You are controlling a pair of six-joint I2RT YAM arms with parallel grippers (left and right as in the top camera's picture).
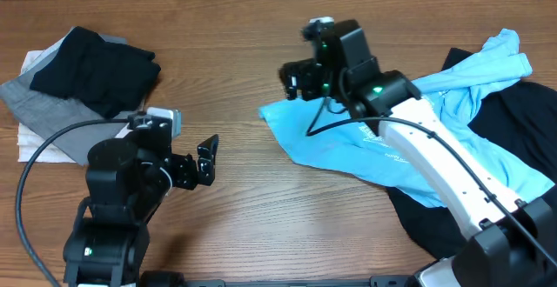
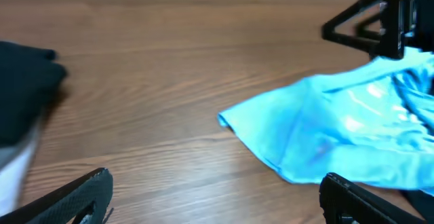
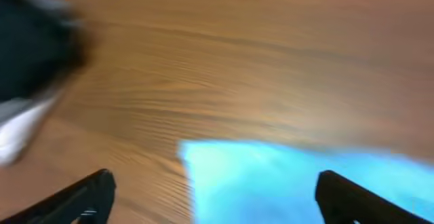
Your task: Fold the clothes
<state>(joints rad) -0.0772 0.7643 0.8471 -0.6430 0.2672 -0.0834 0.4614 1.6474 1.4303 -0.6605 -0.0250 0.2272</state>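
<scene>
The right gripper (image 1: 293, 78) is wide open with nothing between its fingers. In its own wrist view the two dark fingertips (image 3: 102, 183) stand far apart at the lower corners, and that view is blurred. It hovers well above the left corner of the blue shirt (image 1: 374, 143), and does not touch the cloth. The left gripper (image 1: 209, 159) is also spread open and empty, with its fingers (image 2: 81, 197) well apart above bare wood. It points across the table (image 1: 218, 26) toward that same shirt corner, with a stretch of wood between them. The blue shirt lies crumpled and unfolded on the right half of the table, its pointed corner toward the centre and a twisted sleeve or hem reaching to the upper right. Its right part rests on a black garment (image 1: 513, 122), which spreads out beneath it as far as the table's right edge. Far to the left, well apart from both grippers, sits a folded pile (image 1: 91, 65), with a black piece on top, a grey piece under it and a white piece at the bottom.
</scene>
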